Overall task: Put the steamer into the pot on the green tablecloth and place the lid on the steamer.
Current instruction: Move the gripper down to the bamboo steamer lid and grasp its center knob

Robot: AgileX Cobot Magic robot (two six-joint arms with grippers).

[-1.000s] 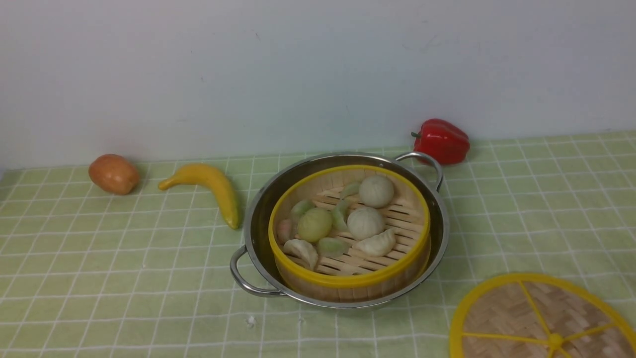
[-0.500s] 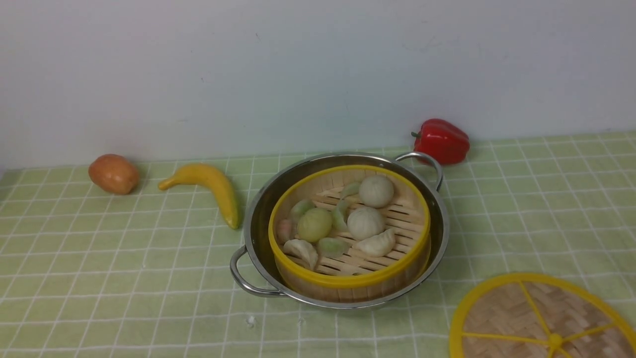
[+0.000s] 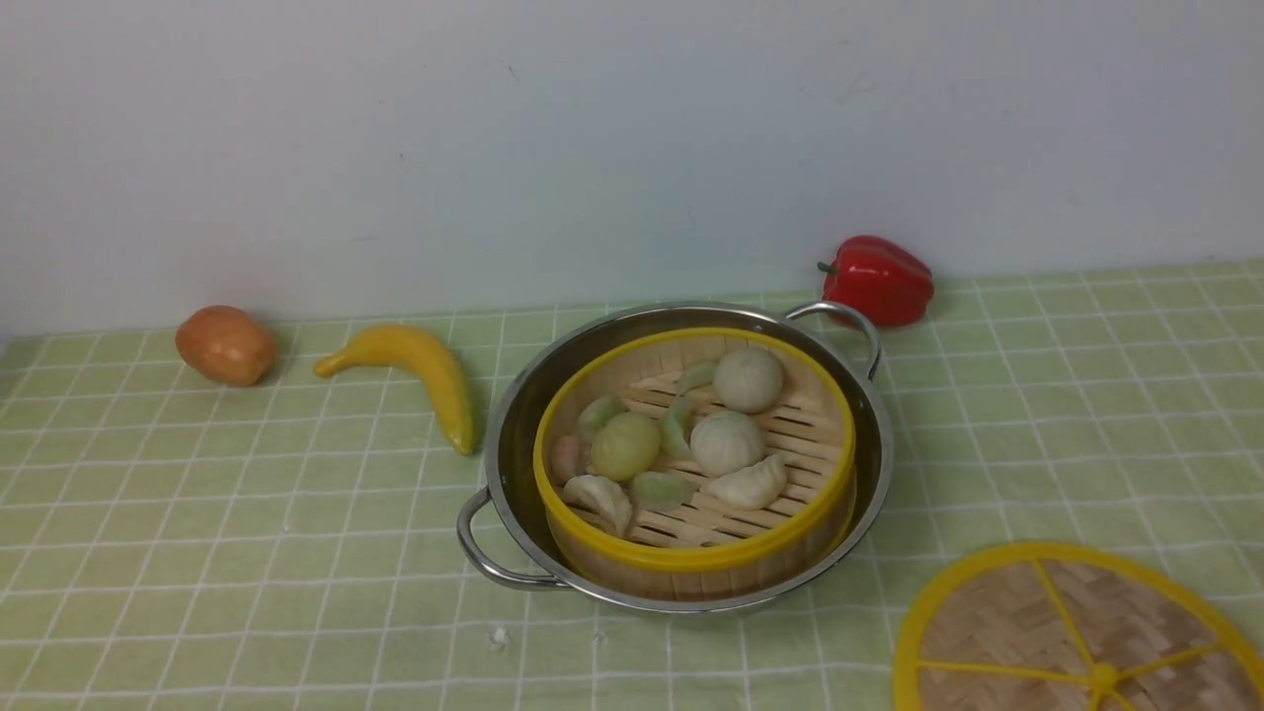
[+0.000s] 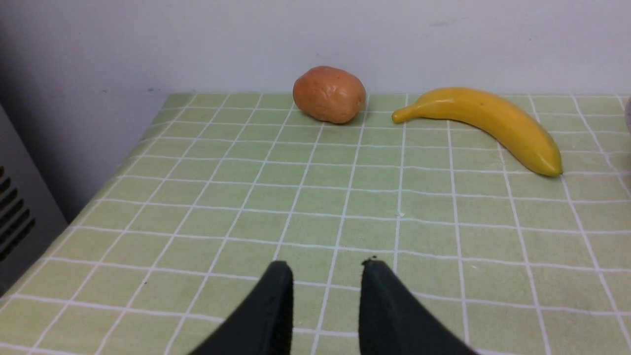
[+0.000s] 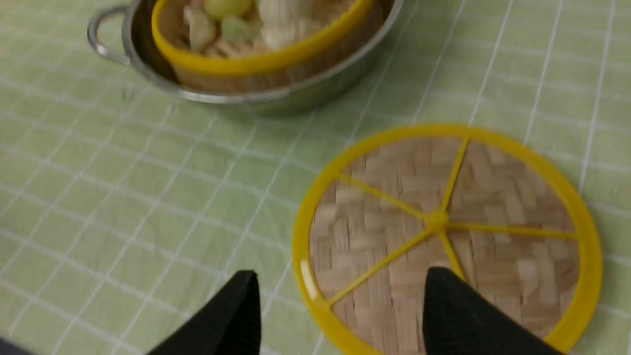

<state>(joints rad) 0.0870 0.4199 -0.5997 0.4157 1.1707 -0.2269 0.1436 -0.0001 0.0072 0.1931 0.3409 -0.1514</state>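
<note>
The steamer, a yellow-rimmed bamboo basket with pale buns and dumplings, sits inside the shiny steel pot on the green tablecloth. The flat woven lid lies on the cloth at the front right, apart from the pot. Neither gripper shows in the front view. In the right wrist view my right gripper is open above the lid, one fingertip over the weave and the other over the cloth beside the rim, with pot and steamer beyond. My left gripper is open over bare cloth, holding nothing.
A yellow banana and a brown potato lie left of the pot by the wall. A red pepper sits behind the pot's far handle. In the left wrist view the cloth's side edge drops off beside a grey vented unit.
</note>
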